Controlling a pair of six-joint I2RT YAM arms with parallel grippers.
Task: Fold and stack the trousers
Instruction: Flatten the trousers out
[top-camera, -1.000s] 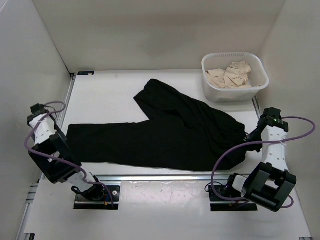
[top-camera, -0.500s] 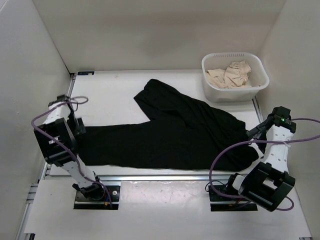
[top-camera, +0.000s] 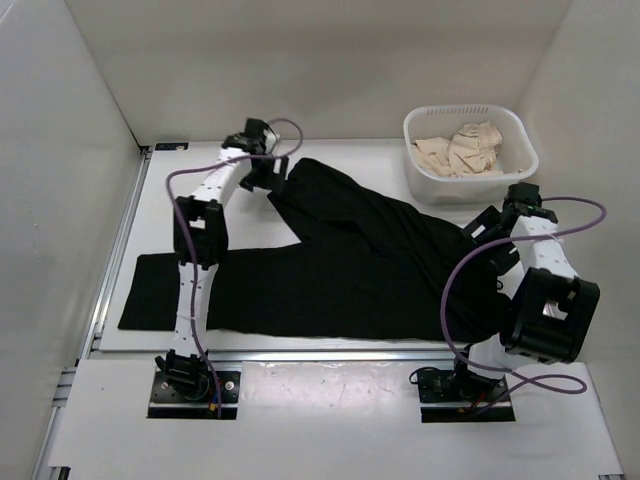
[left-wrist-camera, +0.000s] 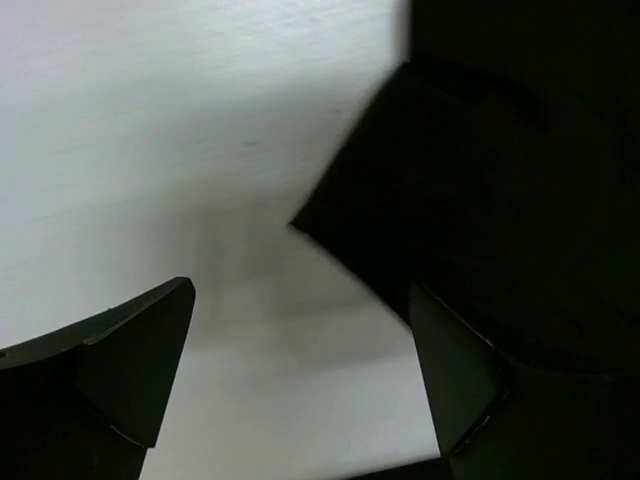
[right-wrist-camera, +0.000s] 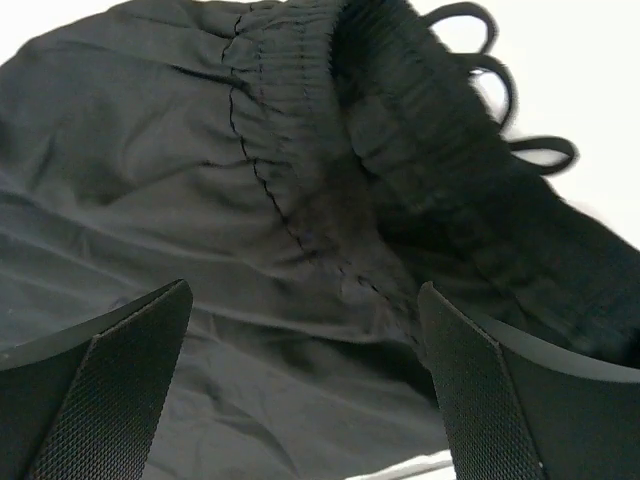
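The black trousers (top-camera: 340, 260) lie spread on the white table, one leg running left along the near edge, the other angled toward the back. My left gripper (top-camera: 272, 172) hovers open at the hem of the back leg. In the left wrist view bare table shows between its fingers (left-wrist-camera: 300, 290), and the hem corner (left-wrist-camera: 330, 215) lies just ahead. My right gripper (top-camera: 483, 228) is open above the waist end. The right wrist view has it (right-wrist-camera: 305, 288) over the gathered elastic waistband (right-wrist-camera: 300, 90) and drawstring loops (right-wrist-camera: 520, 110), holding nothing.
A white basket (top-camera: 425, 180) holding beige cloth (top-camera: 462, 148) stands at the back right, just beyond the right gripper. White walls close in the table on three sides. A metal rail (top-camera: 330, 355) runs along the near edge.
My left arm swung from the near-left leg end to the back leg's hem, leaving that leg flat. My right gripper opened, let go of the waist and shifted back and left.
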